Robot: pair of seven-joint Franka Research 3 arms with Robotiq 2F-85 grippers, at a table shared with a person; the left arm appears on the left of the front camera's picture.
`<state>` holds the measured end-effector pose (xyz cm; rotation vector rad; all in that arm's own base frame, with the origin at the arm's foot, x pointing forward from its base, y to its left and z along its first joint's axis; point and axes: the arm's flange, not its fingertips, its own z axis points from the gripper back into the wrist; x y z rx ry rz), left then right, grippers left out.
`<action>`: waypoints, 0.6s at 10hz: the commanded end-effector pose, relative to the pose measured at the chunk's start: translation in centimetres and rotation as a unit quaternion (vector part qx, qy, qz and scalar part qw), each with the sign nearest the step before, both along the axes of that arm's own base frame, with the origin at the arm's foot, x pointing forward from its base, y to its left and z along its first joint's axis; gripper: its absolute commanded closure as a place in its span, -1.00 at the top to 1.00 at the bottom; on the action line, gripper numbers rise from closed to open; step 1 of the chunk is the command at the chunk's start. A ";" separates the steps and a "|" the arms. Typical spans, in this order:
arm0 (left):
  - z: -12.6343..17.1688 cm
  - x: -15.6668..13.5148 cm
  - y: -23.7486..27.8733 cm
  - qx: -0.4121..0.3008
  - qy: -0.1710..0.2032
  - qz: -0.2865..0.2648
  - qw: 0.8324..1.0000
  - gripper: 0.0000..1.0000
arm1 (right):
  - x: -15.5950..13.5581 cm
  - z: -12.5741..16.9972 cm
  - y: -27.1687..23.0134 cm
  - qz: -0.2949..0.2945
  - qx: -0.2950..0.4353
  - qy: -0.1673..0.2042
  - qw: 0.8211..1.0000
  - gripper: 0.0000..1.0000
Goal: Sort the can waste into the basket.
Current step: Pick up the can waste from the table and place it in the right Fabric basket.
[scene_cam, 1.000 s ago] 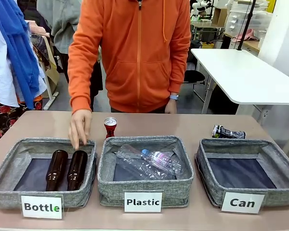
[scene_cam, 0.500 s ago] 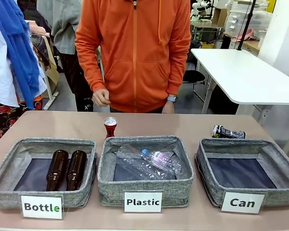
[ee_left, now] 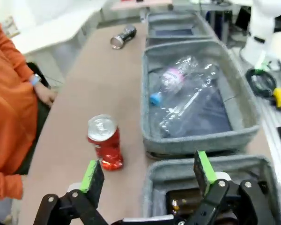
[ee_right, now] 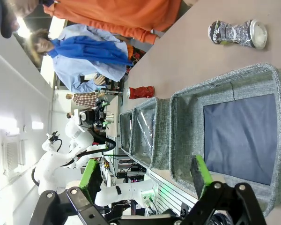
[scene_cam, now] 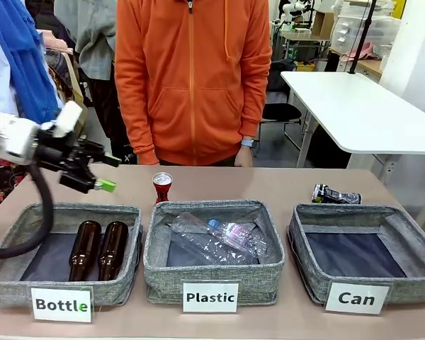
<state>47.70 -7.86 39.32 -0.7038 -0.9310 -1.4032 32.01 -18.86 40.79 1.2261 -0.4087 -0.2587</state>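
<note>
A brown table stood in a cluttered workroom. The red can stood beyond the middle bin, and the crushed can lay beyond the right-hand basket. The left gripper and right gripper both had fingers apart.

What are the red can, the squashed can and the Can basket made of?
The red can looks like thin painted metal, with glossy red sides and a shiny silver top. The squashed can looks like the same thin metal, probably aluminium: it is crumpled and dark with silvery glints. The basket labelled Can looks like soft grey woven fabric, matte and speckled, with a dark, smooth bottom.
</note>
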 end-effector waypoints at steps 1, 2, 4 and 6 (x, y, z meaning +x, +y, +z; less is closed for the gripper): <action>-0.3 3.5 0.3 -0.024 0.014 0.035 0.999 1.00 | 0.2 0.0 0.0 -0.003 0.007 -0.016 1.000 1.00; 0.0 0.0 0.0 0.000 0.000 0.000 1.000 1.00 | 0.2 0.0 0.0 -0.003 0.007 -0.016 1.000 1.00; 0.0 0.0 0.0 0.000 0.000 0.000 1.000 1.00 | 0.2 0.0 0.0 -0.003 0.007 -0.016 1.000 1.00; -1.4 3.5 -1.3 0.010 0.037 0.006 0.999 1.00 | 0.2 0.0 0.0 -0.003 0.007 -0.016 1.000 1.00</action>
